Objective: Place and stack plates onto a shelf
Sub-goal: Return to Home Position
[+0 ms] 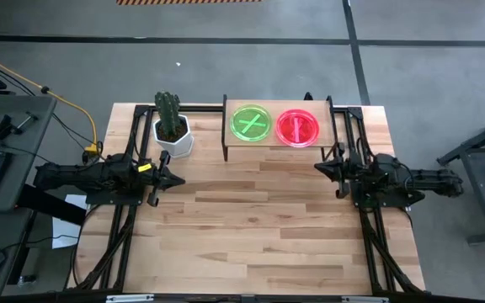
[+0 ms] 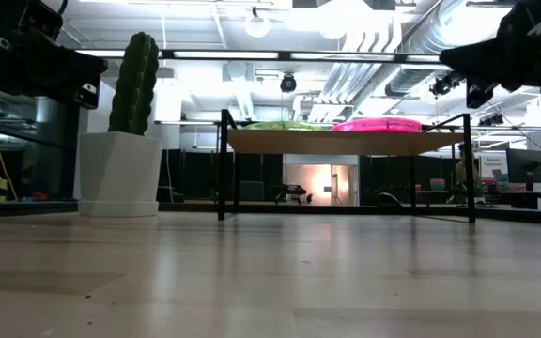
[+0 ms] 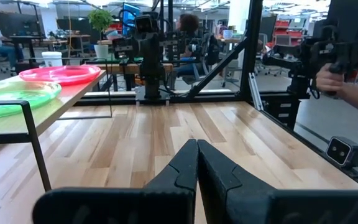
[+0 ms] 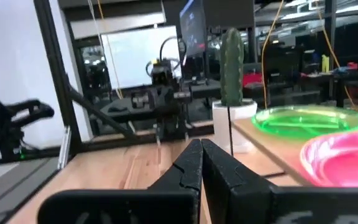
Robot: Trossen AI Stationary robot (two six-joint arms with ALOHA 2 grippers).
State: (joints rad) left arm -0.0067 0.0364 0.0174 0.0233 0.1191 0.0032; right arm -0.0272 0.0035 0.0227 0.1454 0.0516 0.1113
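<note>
Two piles of plates sit on the shelf (image 1: 278, 145) at the table's far edge: a lime green top plate (image 1: 251, 124) on the left, a pink one (image 1: 297, 128) on the right. How many lie under each I cannot tell. In the low view the green (image 2: 280, 125) and pink (image 2: 377, 124) plates rest flat on the board. My left gripper (image 1: 178, 178) hovers shut at the table's left, near the cactus pot, holding nothing. My right gripper (image 1: 319, 168) hovers shut at the right, just in front of the shelf's right end, holding nothing.
A white hexagonal pot with a green cactus (image 1: 173, 128) stands left of the shelf. Bare wooden tabletop (image 1: 259, 227) lies between and in front of the arms. Black frame rails run along both table sides. A person's hand (image 3: 331, 78) shows beyond the table.
</note>
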